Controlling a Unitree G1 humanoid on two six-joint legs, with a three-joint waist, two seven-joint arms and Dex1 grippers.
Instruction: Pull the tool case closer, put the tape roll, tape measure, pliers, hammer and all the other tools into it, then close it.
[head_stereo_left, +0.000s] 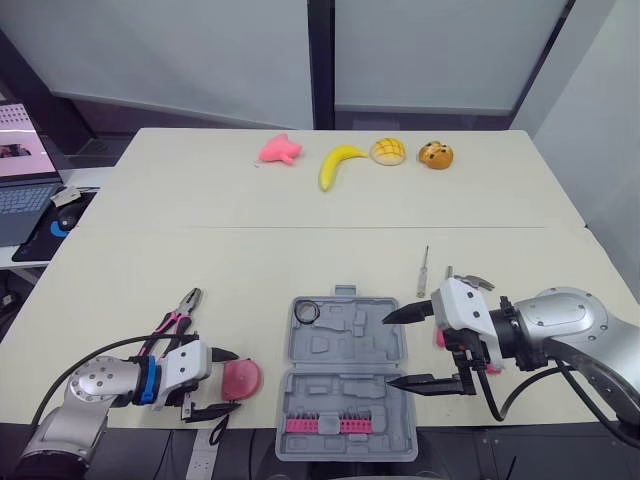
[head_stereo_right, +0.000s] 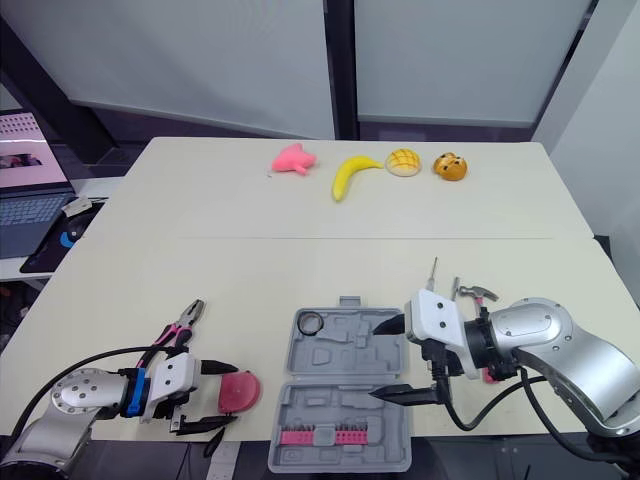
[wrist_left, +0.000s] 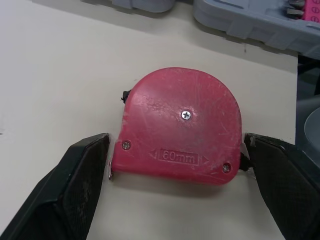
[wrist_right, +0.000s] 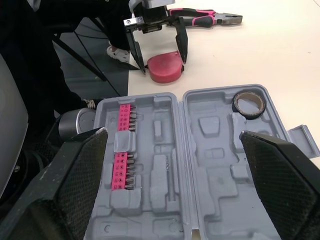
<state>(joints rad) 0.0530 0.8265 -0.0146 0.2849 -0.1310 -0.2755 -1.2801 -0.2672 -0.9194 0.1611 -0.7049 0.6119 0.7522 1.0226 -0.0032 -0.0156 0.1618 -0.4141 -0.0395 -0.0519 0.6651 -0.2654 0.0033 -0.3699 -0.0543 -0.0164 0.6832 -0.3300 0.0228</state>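
Left wrist view: the red tape measure (wrist_left: 182, 125) lies flat on the bench (head_stereo_left: 200, 250), with one finger of the left gripper (head_stereo_left: 236, 379) just beside each of its flanks.
Left gripper: spread and low over the bench by the near edge, left of the tool case (head_stereo_left: 345, 395). It brackets the tape measure; I cannot tell whether either finger touches it.
Right gripper (head_stereo_left: 388, 351): spread and empty, hanging over the right rim of the case.
Tool case: open flat at the middle of the near edge, so the pull-closer step looks done.
Tape roll (head_stereo_left: 307, 312): seated in the far-left pocket of the case.
Loose tools: the pliers (head_stereo_left: 178, 317) lie just beyond the left gripper. The screwdriver (head_stereo_left: 423, 270) and hammer (head_stereo_right: 478, 291) lie off the case's far-right corner.
Step in hand: by my reading, grasping the tape measure.
Next move: press the fingers onto the two flanks, lift, carry it right over the case's left rim and set it in a free pocket.
Care: the housing is rounded on one side, so an off-centre squeeze may let it twist or slip.
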